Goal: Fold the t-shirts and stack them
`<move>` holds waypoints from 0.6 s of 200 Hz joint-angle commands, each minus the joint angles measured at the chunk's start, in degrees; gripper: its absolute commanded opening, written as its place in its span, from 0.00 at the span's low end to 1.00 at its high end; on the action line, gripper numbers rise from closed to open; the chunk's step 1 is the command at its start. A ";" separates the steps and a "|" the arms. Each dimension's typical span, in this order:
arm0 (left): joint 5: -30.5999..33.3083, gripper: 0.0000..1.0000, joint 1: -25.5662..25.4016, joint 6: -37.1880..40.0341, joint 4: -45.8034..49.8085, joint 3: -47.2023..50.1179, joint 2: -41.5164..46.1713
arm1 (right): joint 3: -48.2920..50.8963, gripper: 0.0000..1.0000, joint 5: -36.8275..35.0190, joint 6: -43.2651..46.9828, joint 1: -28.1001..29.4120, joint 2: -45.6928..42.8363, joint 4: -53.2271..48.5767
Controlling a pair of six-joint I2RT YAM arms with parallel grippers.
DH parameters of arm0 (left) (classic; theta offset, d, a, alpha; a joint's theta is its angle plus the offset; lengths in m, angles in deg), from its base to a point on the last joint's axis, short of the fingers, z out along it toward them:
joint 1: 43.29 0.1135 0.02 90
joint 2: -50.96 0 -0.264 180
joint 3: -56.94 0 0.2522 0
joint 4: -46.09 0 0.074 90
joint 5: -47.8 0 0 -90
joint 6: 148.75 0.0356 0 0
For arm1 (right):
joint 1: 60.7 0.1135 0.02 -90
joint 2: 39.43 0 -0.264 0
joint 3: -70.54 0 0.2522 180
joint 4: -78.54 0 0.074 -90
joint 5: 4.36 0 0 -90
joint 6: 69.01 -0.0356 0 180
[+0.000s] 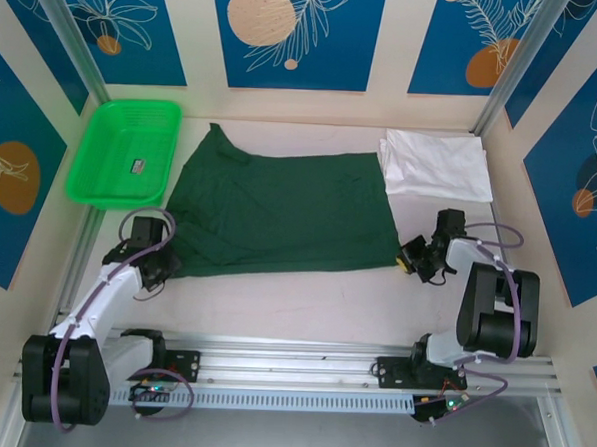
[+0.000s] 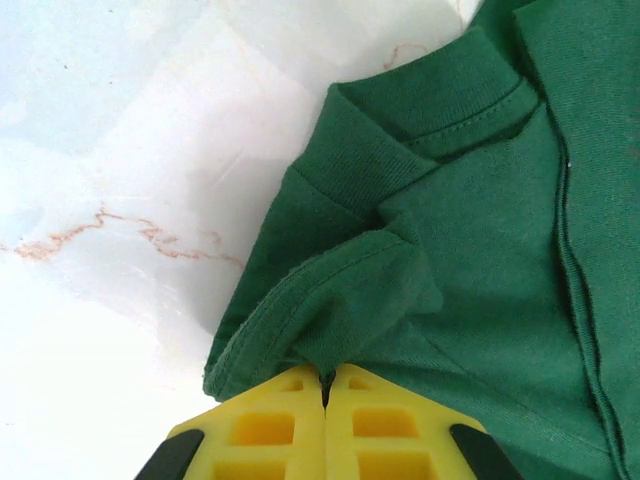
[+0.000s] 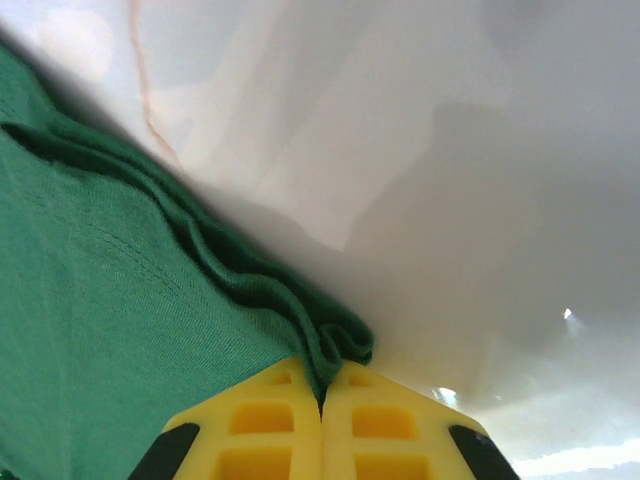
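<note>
The dark green t-shirt [image 1: 279, 212] lies spread across the middle of the table, folded lengthwise. My left gripper [image 1: 168, 267] is shut on its near left corner; in the left wrist view the yellow fingers [image 2: 270, 425] pinch a bunched fold of green cloth [image 2: 380, 290] beside the collar. My right gripper [image 1: 405, 257] is shut on the shirt's near right corner, where the yellow pads [image 3: 270, 425] clamp the wrinkled hem [image 3: 335, 340]. The white t-shirt [image 1: 437, 163] lies folded at the back right.
A bright green mesh basket [image 1: 106, 178] sits at the back left with a small dark item inside. Patterned walls close in the table on three sides. A metal rail [image 1: 301, 369] runs along the near edge by the arm bases.
</note>
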 commanded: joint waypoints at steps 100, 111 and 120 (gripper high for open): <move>3.87 0.24 0.82 -4.69 4.95 5.08 8.98 | 11.90 0.00 -0.12 -3.19 -3.78 -23.16 -10.51; 4.38 0.35 0.91 -5.64 5.32 5.10 10.32 | 11.63 0.08 -0.92 -2.57 -3.81 -24.15 -11.27; 4.37 0.37 0.98 -6.26 5.57 4.89 11.41 | 10.96 0.18 -1.61 -2.14 -4.02 -24.33 -12.06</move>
